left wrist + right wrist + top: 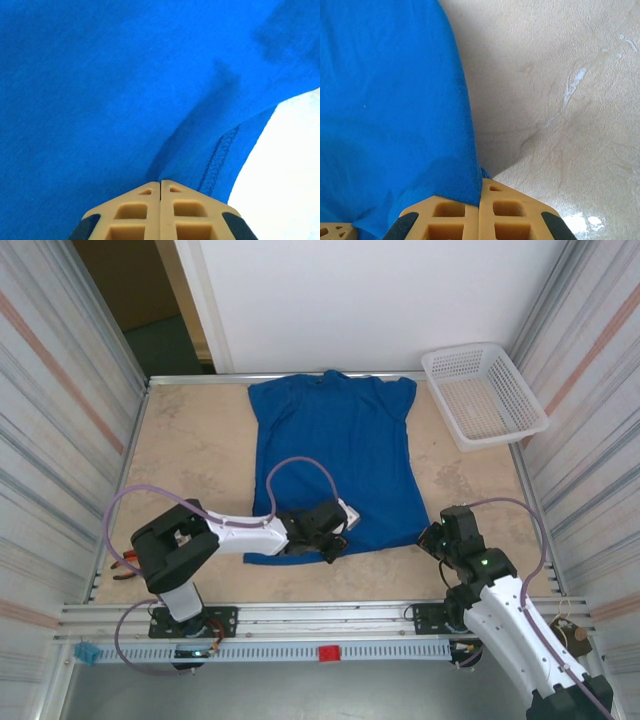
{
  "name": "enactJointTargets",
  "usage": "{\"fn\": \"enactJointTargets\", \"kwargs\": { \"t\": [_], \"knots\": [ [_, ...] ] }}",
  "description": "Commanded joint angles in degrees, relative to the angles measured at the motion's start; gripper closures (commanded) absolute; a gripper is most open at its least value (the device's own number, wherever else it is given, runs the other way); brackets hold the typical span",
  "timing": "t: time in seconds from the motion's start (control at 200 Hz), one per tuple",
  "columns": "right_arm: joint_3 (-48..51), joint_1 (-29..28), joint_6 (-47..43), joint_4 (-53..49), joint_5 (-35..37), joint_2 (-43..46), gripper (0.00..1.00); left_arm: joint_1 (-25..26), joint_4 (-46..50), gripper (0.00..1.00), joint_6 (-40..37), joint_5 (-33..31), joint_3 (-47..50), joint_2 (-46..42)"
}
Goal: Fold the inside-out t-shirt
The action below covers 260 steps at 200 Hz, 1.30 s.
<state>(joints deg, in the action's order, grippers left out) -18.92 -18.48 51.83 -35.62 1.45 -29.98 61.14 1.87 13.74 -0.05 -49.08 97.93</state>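
T-shirt (335, 450) lay spread. Left gripper (160, 182) pinched shut on its 6 o'clock hem, right gripper (480, 181) likewise on the 5 o'clock corner. Basket (478, 400) at 1 o'clock, lattice floor showing.

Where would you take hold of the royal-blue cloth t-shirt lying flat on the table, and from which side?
Take the royal-blue cloth t-shirt by its near hem, pinching towards each corner, coming in low from the near side. It lies flat, collar farthest away, so that stitched edge faces the arms; the left gripper and right gripper are shut on it.
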Motion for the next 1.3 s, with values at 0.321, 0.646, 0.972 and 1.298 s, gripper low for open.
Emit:
{"fn": "enactJointTargets", "kwargs": {
  "t": [0.321, 0.646, 0.972, 1.298],
  "knots": [
    [-7.5, -3.8, -1.6, -0.3, -6.3, -1.2, 0.41, 0.2, 14.0, 1.00, -2.2, 1.8, -7.9, -10.2],
    [-5.0, -17.0, 9.4, 9.9, -3.2, -5.5, 0.37, 0.1, 13.6, 1.00, -1.1, 0.7, -6.8, -11.2],
    [-4.2, -29.1, 24.9, 21.7, 5.8, -13.4, 0.18, 0.1, 9.6, 1.00, 2.2, -1.2, -3.5, -17.7],
    [-6.2, -32.5, 34.2, 29.0, 7.8, -18.8, 0.11, 0.2, 8.9, 1.00, 3.1, -2.0, -2.7, -20.8]
  ]
}}
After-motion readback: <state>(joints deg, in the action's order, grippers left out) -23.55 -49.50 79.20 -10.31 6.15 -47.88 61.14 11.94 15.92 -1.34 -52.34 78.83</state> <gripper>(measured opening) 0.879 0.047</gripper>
